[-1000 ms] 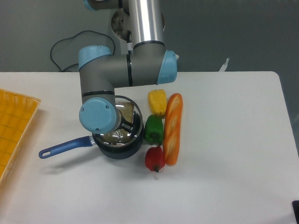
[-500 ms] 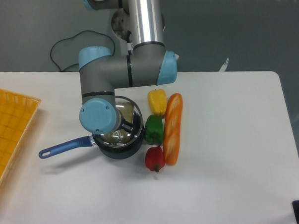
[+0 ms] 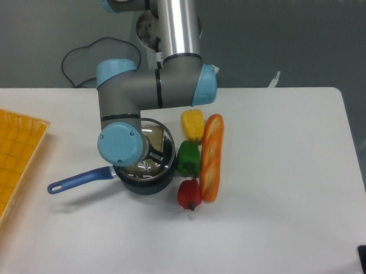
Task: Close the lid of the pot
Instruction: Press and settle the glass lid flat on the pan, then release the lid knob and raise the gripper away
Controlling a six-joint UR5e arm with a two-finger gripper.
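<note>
**Glass lid over the pot, claw mostly hidden behind the wrist**

The pot stands on the white surface, a little left of the middle, with its long blue handle pointing to the near left. The arm's wrist hangs directly over it and covers about the left half of its mouth. Under the wrist, shiny glass and a thin metal edge can be seen: this seems to be the lid, lying on or just above the pot's rim. Whether it sits flat or tilted I cannot tell, and its blue knob is not visible.

The claw is mostly behind the wrist, so I cannot tell if its fingers are apart, together, or clamped on the knob.

About handling, as a judgement: the lid is glass with a metal rim, so it is stiff, rather heavy for its size, smooth, and breakable if it drops or hits the rim hard. The knob at the centre is the proper place to take hold, because the lid hangs level from there. The pot is probably light and could slide on the smooth surface if it is pushed sideways.

Just right of the pot lie a yellow pepper, a green pepper, a red pepper and a bread loaf. A yellow tray is at the left edge.
</note>
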